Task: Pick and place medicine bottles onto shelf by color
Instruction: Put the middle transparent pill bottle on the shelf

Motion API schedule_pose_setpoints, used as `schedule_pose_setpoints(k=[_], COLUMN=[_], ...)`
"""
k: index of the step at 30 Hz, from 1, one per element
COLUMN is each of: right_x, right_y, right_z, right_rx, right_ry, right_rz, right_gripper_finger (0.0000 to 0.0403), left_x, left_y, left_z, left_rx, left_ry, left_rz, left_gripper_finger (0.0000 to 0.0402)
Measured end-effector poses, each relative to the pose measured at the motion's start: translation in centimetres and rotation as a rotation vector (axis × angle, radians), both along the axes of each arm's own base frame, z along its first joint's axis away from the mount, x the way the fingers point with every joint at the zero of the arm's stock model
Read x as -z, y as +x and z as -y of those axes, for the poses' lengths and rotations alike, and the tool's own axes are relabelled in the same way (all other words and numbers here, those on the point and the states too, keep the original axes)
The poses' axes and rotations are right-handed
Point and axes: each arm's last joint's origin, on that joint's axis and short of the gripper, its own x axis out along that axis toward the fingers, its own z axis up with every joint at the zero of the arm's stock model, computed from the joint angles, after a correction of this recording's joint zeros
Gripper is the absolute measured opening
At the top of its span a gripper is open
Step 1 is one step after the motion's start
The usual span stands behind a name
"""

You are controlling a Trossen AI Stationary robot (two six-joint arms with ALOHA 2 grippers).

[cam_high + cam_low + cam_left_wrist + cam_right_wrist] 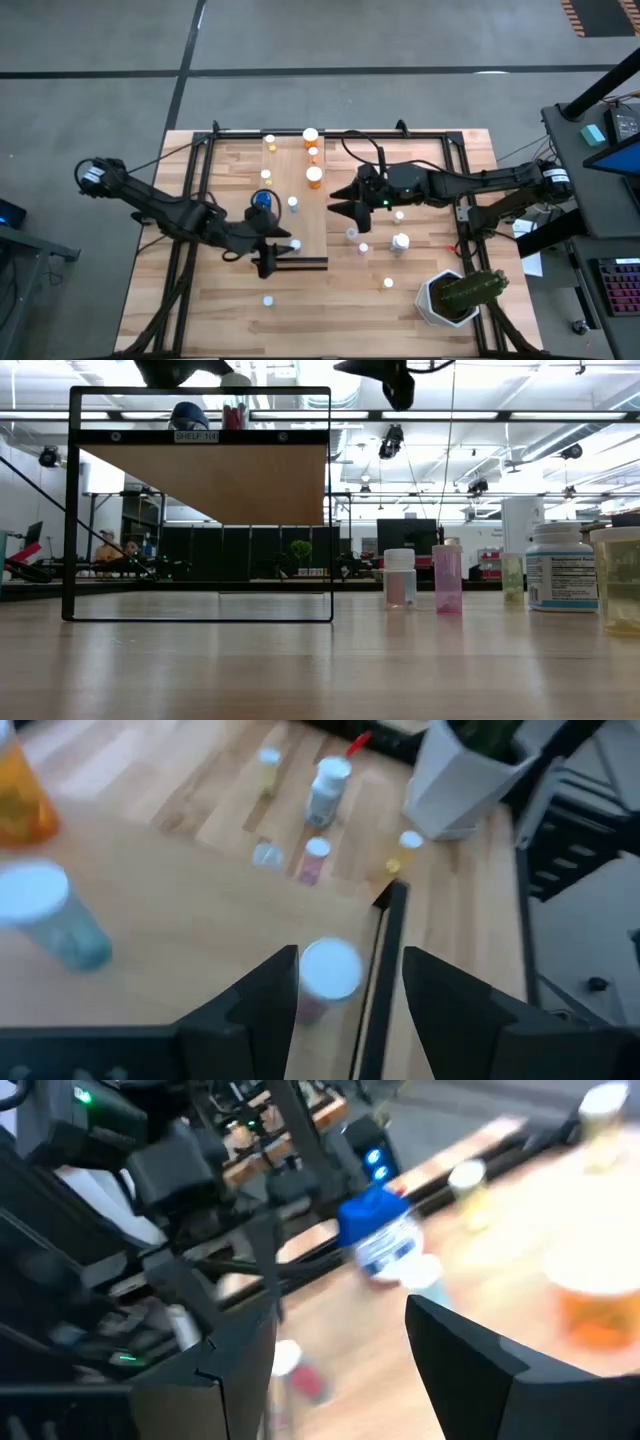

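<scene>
The shelf (240,165) is a pale board raised on a black frame (200,435). On it stand several orange bottles (314,177), a fat blue bottle (262,200) and small clear ones (293,203). My left gripper (272,256) is open at the shelf's near edge. In the left wrist view a pink, white-capped bottle (326,975) stands on the shelf between the open fingers, close to one finger (275,995). My right gripper (345,200) is open and empty above the shelf's right edge. In its wrist view the blue bottle (380,1235) lies ahead.
Several loose bottles stand on the planked table right of the shelf (400,241), (352,233), (388,283), and one stands near the front (268,299). A white hexagonal pot with a cactus (455,295) stands at the near right. Black frame rails (460,190) run along the table's sides.
</scene>
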Motion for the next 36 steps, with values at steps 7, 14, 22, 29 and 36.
schedule_pose_setpoints(k=[7, 14, 22, 29, 36], right_x=[-2.2, -1.1, 4.1, 8.3, 11.0], right_y=[-0.1, -3.3, -2.1, 0.9, 2.8], right_z=[-0.3, -0.8, -2.9, -2.6, -2.3], right_rx=[0.022, 0.284, 0.357, 0.44, 0.463], right_ry=[0.211, 0.448, 0.443, 0.376, 0.348], right_rz=[-0.112, -0.739, -0.994, -1.026, -1.034], right_gripper_finger=[0.0215, 0.0215, 0.0215, 0.0215, 0.0215], left_x=[-2.8, -3.6, -4.7, -5.8, -7.8], left_y=[-2.0, -3.1, -4.4, -5.8, -7.6], left_z=[-0.8, -1.4, -2.1, -2.7, -3.5], left_rx=[0.05, 0.076, 0.083, 0.071, 0.06], left_ry=[0.019, 0.08, 0.141, 0.124, 0.089], left_rz=[0.107, 0.138, 0.188, 0.251, 0.4], left_gripper_finger=[0.0164, 0.0164, 0.0164, 0.0164, 0.0164])
